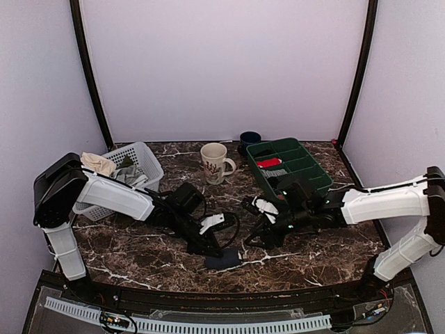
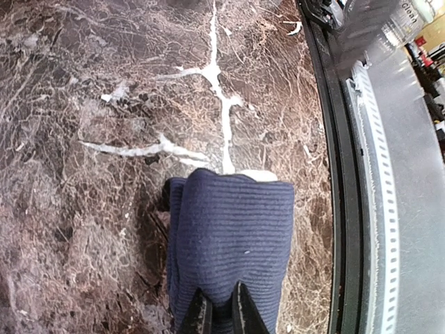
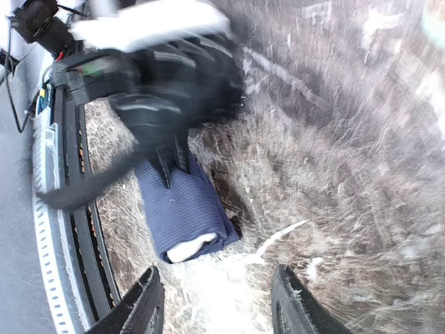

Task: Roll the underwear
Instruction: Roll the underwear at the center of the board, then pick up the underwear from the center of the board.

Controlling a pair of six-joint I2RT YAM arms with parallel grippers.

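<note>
The underwear (image 1: 224, 261) lies rolled into a short navy bundle near the table's front edge. Its cream-white waistband (image 3: 189, 247) shows at the open end of the underwear (image 3: 182, 205). My left gripper (image 2: 221, 305) is shut on a fold of the underwear (image 2: 233, 229) at the end nearest its camera. The same left gripper (image 1: 211, 248) reaches in from the left. To the right of the roll, my right gripper (image 3: 217, 300) is open with nothing between its fingers, a short way off the waistband end. From above, the right gripper (image 1: 252, 237) hovers just right of the bundle.
A white basket (image 1: 144, 154) with clothes stands at the back left. A cream mug (image 1: 214, 162) and a dark blue cup (image 1: 249, 139) stand at the back middle. A green tray (image 1: 313, 174) holds a red bundle (image 1: 268, 163). The table's front rail (image 2: 348, 209) runs close beside the roll.
</note>
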